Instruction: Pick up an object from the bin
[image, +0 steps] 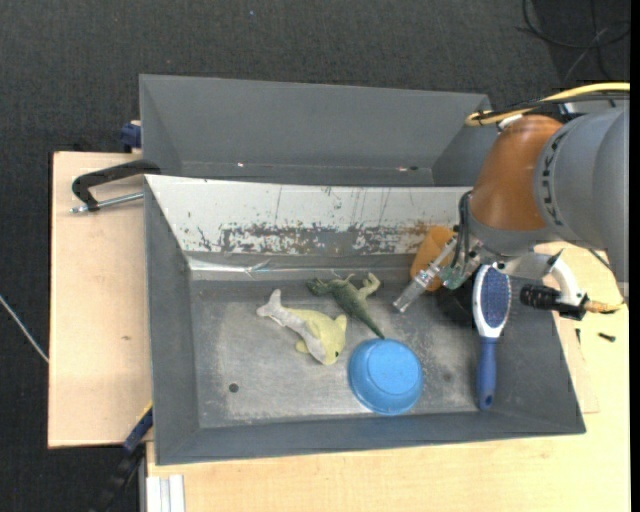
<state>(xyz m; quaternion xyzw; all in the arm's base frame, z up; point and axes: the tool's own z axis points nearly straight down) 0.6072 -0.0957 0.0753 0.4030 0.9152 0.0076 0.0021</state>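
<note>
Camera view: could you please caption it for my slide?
Robot hand at the bin's right side, beside a green toy lizard, blue bowl and brush.

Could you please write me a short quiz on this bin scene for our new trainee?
1. Multiple choice: what colour is the bowl lying in the bin? A red, B blue, C green.
2. True or false: in the camera view, the brush lies to the left of the bowl.
3. Short answer: which toy lies nearer the gripper, the green lizard or the pale fish?
Key: 1 B. 2 False, it lies to the bowl's right. 3 The green lizard.
</note>
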